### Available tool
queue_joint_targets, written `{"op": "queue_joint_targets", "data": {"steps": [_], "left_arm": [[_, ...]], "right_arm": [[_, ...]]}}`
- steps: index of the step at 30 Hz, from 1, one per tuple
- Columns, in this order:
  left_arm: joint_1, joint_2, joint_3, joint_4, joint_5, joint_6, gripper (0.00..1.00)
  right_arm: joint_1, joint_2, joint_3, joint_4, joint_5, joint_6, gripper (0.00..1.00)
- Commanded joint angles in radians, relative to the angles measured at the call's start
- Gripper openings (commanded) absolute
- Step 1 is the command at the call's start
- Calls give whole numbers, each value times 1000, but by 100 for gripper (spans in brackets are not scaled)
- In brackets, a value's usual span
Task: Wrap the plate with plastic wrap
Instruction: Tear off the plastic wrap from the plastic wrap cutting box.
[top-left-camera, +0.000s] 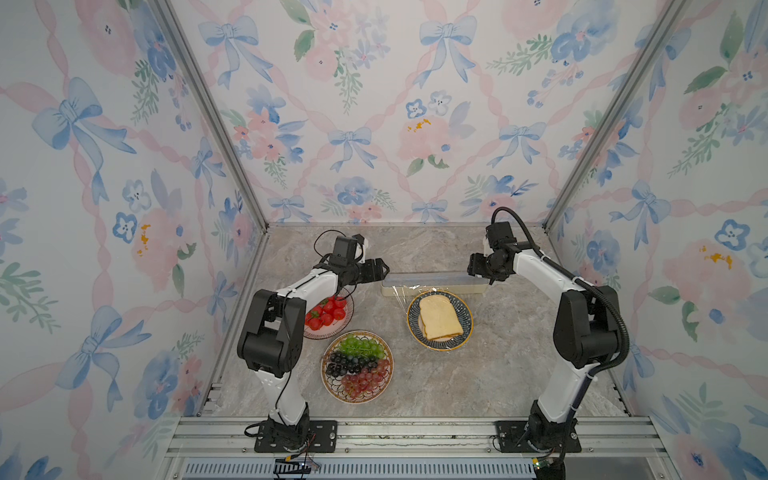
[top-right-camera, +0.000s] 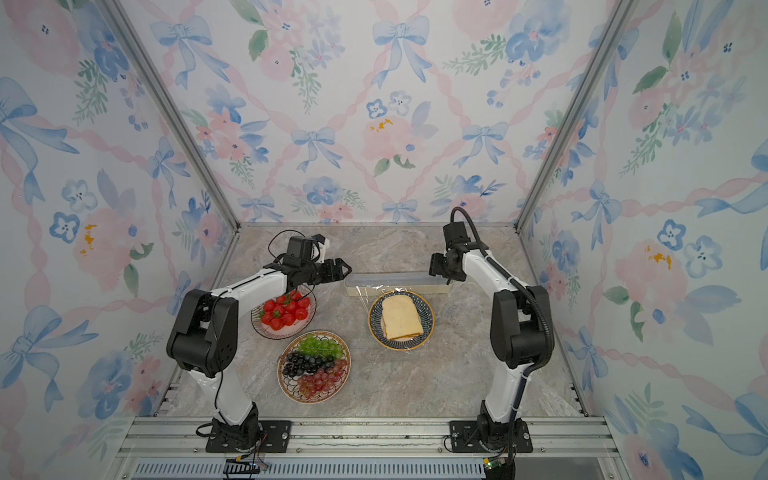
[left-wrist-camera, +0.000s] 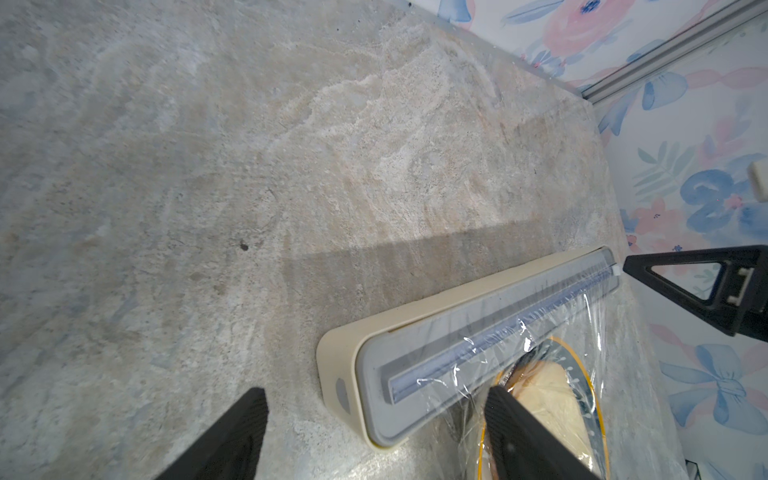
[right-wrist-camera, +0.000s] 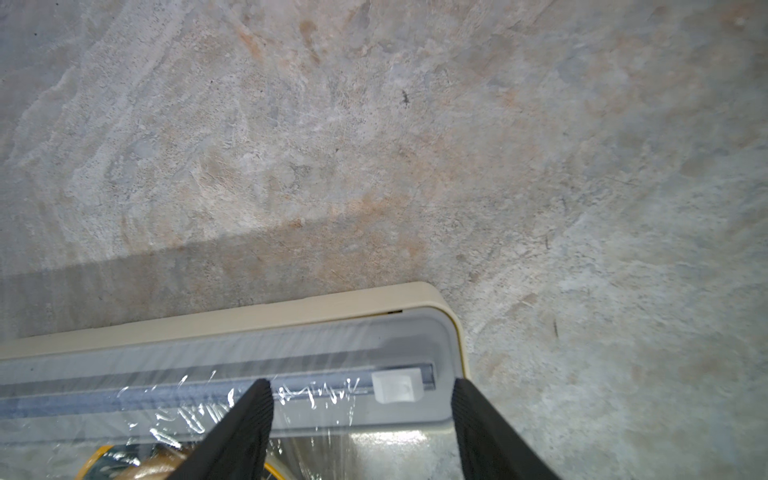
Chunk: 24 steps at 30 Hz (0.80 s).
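The plate (top-left-camera: 457, 338), blue-patterned with a yellow rim, holds a slice of bread (top-left-camera: 439, 318). Clear plastic wrap (top-left-camera: 409, 296) runs from the long cream box (top-left-camera: 434, 286) behind the plate and lies over it; in the left wrist view the plastic wrap (left-wrist-camera: 561, 332) is crinkled. My left gripper (top-left-camera: 385, 268) hovers open over the box's left end (left-wrist-camera: 340, 374), its fingers to either side. At the box's right end my right gripper (right-wrist-camera: 361, 395) is open, and the white slider (right-wrist-camera: 394, 386) on the lid's track lies between its fingers without touching them.
A plate of strawberries (top-left-camera: 332, 330) lies under my left forearm. A plate of green, black and red grapes (top-left-camera: 357, 365) sits in front of it. Floral walls close in the marble table (top-left-camera: 498, 374) on three sides.
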<state>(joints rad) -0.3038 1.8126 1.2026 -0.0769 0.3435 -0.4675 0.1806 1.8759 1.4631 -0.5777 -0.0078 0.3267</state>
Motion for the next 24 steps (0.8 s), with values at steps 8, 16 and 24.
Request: {"op": "queue_joint_targets", "data": {"steps": [8,16,24], "left_arm": [[-237,22,212,-4,-182,152,85],[-422,274,530,-9,-295,278,86],[-512,516,816,-12,-361,382,98]], "right_arm": [[-212,-176,-222,157,-209,41,76],[-364,-180,-337,296,-435,98,67],[-370,-133,-356,359,-475,145,68]]}}
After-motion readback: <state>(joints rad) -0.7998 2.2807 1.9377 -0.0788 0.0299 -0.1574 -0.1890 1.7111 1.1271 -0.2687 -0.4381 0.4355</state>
